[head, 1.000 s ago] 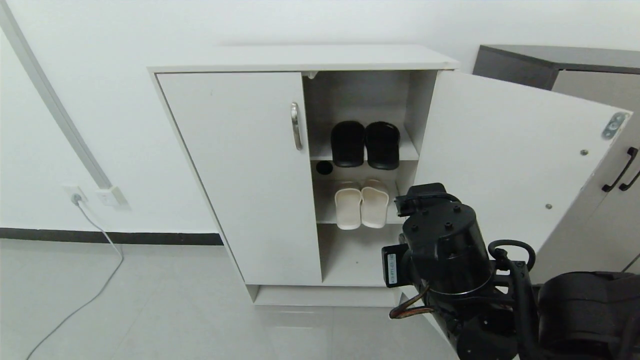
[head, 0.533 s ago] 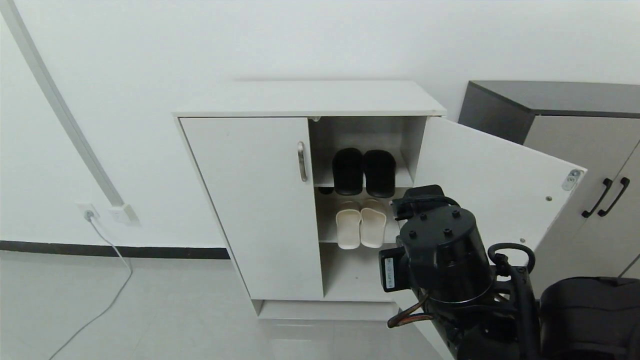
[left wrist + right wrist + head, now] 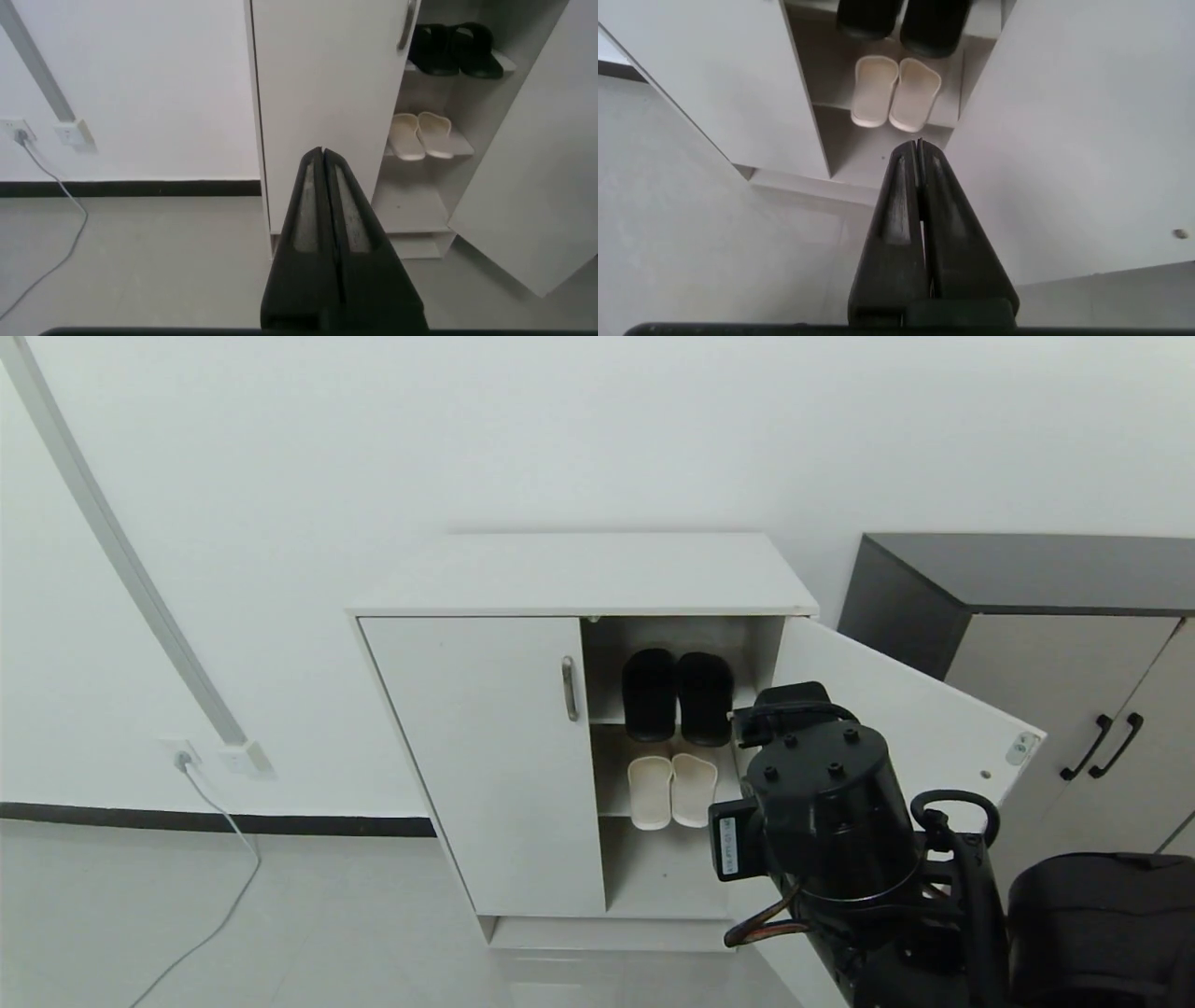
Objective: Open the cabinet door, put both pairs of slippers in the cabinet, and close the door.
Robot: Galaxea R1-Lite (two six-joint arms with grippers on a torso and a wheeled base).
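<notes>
Left gripper [image 3: 322,154]: the fingers are pressed fully together and nothing is held; it is pointed towards the closed left door [image 3: 485,756], well apart from it.
Black slippers [image 3: 677,695]: they are set side by side on the upper shelf. Their near ends seem to reach the shelf edge, so they could be clipped by the closing door.
Cream slippers [image 3: 672,791]: they are laid as a pair on the middle shelf, and the same risk is judged for them.
Right gripper [image 3: 918,147]: it is closed tight and empty, and is aimed at the lower shelves, near the open door's inner face.
Open right door [image 3: 887,700]: it is swung wide and not yet shut. A closed gripper could be slid off the smooth panel, or the door could be bounced back by a hard push.
Grey cabinet [image 3: 1027,653]: it is placed just behind the open door and could be struck if the panel is forced outward.
</notes>
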